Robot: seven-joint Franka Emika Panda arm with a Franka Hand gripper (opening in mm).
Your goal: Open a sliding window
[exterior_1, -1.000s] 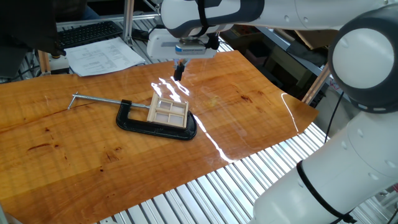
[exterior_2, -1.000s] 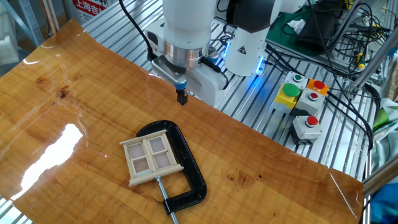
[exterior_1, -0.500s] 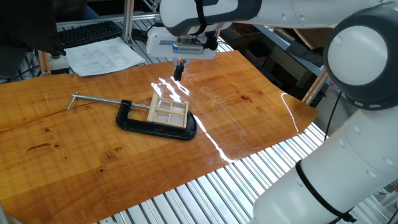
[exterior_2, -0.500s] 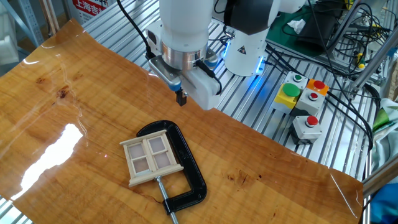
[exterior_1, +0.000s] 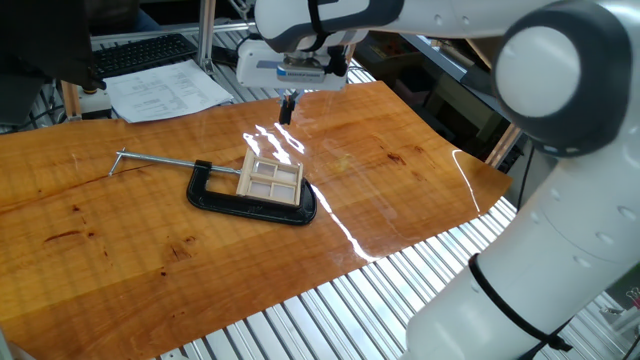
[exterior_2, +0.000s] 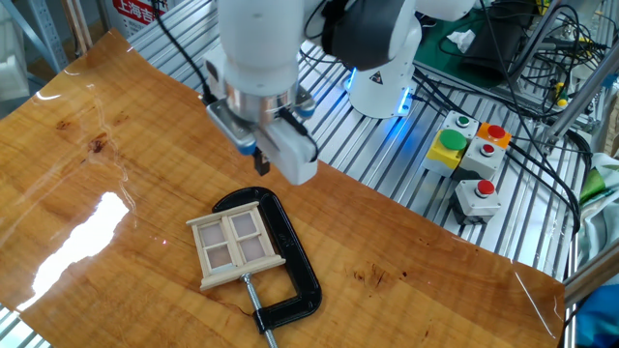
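The sliding window [exterior_1: 270, 180] is a small pale wooden frame with thin bars and several panes. It lies flat on the wooden table, held in a black C-clamp [exterior_1: 235, 204]. It also shows in the other fixed view [exterior_2: 235, 246], with the clamp [exterior_2: 295, 253] around its right side. My gripper [exterior_1: 287, 108] hangs above the table just beyond the window and is not touching it. Its dark fingers look pressed together and hold nothing. In the other fixed view the gripper [exterior_2: 261, 166] is above the clamp's top curve, partly hidden by the hand.
The clamp's steel rod [exterior_1: 155, 159] sticks out to the left. Papers [exterior_1: 165, 90] and a keyboard [exterior_1: 140, 55] lie beyond the table's far edge. A box of coloured push buttons [exterior_2: 471, 159] sits on the slatted metal bench to the right.
The hand has turned about its wrist and shifted a little sideways above the table, staying over the far side of the window. The window and clamp have not moved.
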